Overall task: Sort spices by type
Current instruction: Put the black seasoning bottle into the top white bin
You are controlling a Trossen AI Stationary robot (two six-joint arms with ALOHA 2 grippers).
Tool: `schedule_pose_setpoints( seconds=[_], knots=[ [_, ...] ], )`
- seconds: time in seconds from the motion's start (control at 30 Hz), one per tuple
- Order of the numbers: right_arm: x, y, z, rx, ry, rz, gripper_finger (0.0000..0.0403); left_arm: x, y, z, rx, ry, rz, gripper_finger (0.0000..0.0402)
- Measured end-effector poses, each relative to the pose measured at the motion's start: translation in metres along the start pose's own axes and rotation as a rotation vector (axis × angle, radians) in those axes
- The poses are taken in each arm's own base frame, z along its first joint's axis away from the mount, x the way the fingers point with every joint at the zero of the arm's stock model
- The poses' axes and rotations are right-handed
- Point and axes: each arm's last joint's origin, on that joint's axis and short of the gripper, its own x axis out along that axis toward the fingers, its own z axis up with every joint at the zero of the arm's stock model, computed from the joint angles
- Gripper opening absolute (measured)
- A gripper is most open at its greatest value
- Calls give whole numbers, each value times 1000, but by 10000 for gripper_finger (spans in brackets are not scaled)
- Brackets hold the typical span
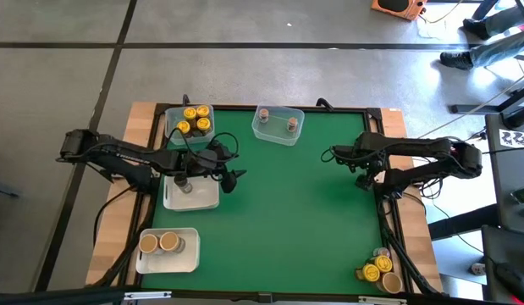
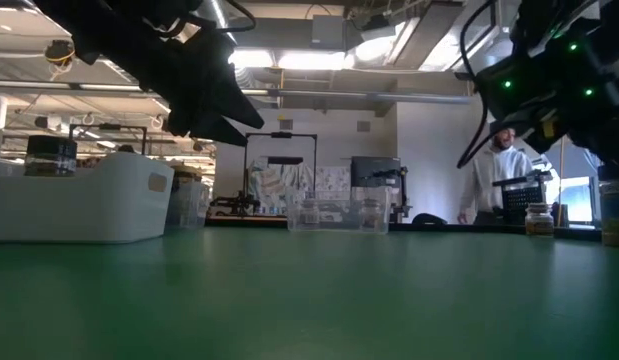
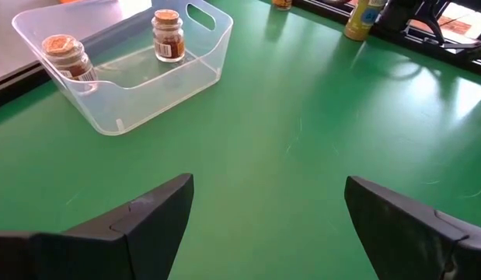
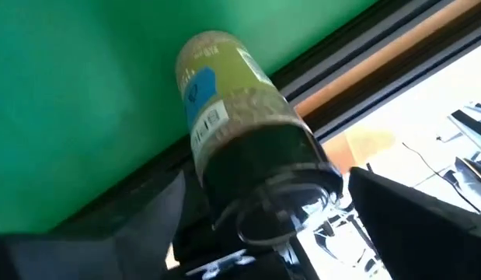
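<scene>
**Sorting partly done, corner cluster still waiting**

Green table (image 1: pixel 295 212) is seen with yellow-lidded jars (image 1: pixel 194 119) binned at 11 o'clock, two more jars (image 1: pixel 277 123) at 12, tan-lidded jars (image 1: pixel 160 243) at 8. Unsorted jars (image 1: pixel 378 271) remain at 5. Left gripper (image 1: pixel 232 169) is held wide open, empty. Right gripper (image 4: pixel 263 225), at 3, is closing around a dark-lidded jar (image 4: pixel 240 148).

Green table (image 1: pixel 295 212), yellow-lidded jars (image 1: pixel 194 119), a dark-lidded jar (image 4: pixel 240 148) with yellowish-green contents and blue label.
</scene>
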Motion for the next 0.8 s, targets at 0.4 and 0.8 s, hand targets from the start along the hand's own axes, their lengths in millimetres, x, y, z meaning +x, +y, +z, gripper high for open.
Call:
schedule_pose_setpoints(
  seconds=[0.4, 0.8],
  knots=[
    [-2, 2, 6, -46, -47, 27, 208, 0, -1, 3, -10, -25, -10, 331],
    [-42, 7, 24, -105, -307, 200, 208, -1, -16, 2, 0, -73, -76, 331]
  ],
)
